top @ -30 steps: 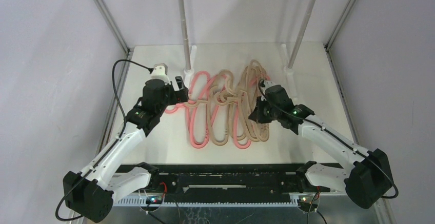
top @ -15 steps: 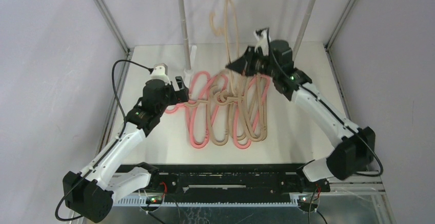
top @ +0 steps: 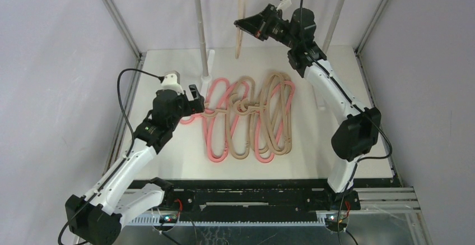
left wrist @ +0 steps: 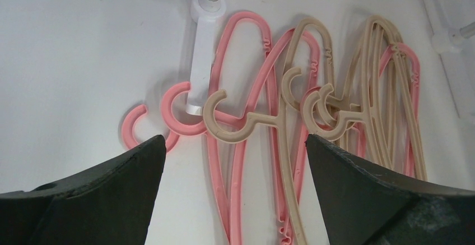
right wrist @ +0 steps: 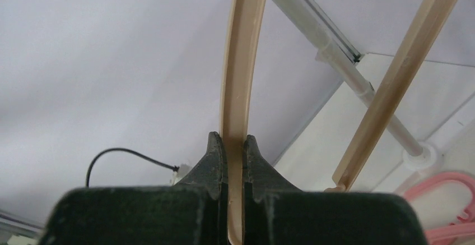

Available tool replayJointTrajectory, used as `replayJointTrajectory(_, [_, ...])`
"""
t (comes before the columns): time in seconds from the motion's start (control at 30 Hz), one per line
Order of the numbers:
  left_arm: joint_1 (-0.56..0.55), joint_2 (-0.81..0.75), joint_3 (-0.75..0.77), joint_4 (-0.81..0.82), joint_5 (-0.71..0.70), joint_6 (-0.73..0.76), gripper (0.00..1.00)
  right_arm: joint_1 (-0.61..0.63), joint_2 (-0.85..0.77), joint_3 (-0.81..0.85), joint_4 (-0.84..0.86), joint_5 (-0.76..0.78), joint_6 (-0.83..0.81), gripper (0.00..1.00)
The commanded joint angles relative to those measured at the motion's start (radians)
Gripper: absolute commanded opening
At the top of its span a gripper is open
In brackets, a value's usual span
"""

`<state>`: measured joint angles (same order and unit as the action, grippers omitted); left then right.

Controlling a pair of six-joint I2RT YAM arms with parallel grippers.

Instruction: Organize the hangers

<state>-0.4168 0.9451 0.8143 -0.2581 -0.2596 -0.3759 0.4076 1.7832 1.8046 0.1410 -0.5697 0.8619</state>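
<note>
Holding a beige hanger [top: 240,43] upright above the table's [top: 185,155] far edge, between the two rack poles [top: 198,21], the right pincer [top: 242,25] is clamped tight on its thin rim. Left pincer [left wrist: 235,138] hangs with jaws spread wide, gripping nothing, over the hooks [left wrist: 208,119] at the left side of the hanger pile [top: 246,116] lying mid-table.

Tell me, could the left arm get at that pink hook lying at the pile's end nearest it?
Probably yes. The left gripper hangs open right above the pink hook, which lies bare on the table, with nothing covering it or standing between them.
</note>
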Motion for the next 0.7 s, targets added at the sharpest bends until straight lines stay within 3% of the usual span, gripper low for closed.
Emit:
replayJointTrajectory(0.0, [-0.005,-0.029,-0.025,-0.001,-0.015,-0.002,0.99,0.012,0.056,0.106,0.075,0.044,0.095,0.0])
replayJointTrajectory(0.3, [-0.004,-0.035,-0.031,-0.004,-0.006,0.002,0.99,0.047,0.2,0.266,-0.022,0.107,0.124,0.0])
replayJointTrajectory(0.67, [-0.004,-0.031,-0.032,-0.01,-0.001,0.006,0.99,0.073,0.302,0.307,-0.091,0.139,0.175,0.0])
